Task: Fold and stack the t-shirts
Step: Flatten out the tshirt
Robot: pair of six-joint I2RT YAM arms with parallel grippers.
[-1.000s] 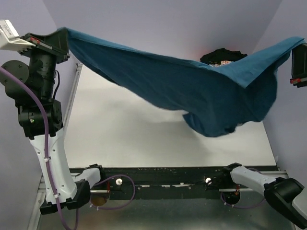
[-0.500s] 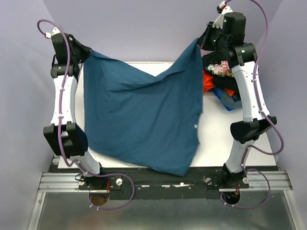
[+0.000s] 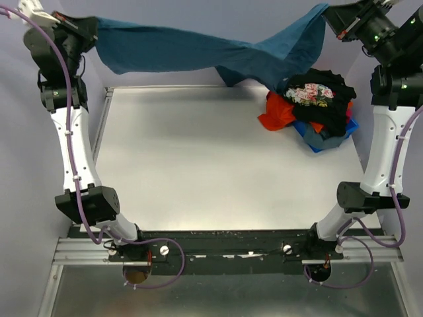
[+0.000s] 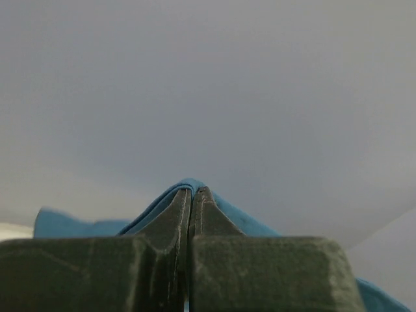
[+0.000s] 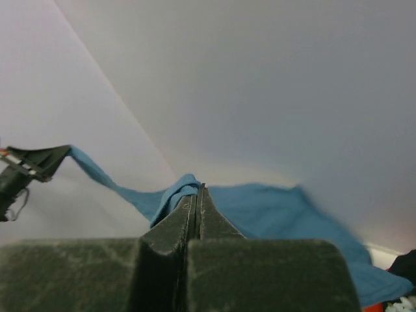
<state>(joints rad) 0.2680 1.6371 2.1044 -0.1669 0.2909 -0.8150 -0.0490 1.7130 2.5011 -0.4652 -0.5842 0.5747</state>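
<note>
Both arms hold the plain teal-blue cloth t-shirt stretched high above the white table, along its far edge. The left gripper and right gripper are each clamped on a corner. I judge this the spreading step; next, it needs lowering flat onto the table. The overhead view shows the heap of crumpled shirts at the table's far right. The wrist views show cloth nipped between closed fingers.

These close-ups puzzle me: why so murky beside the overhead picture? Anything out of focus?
Top view: evenly lit, sharp, hardly any shadow on the table. Left wrist view: dim; the left claw looms dark and soft before a blank wall. Right wrist view: brighter; the right claw equally soft, the teal shirt smeared at its right edge.
</note>
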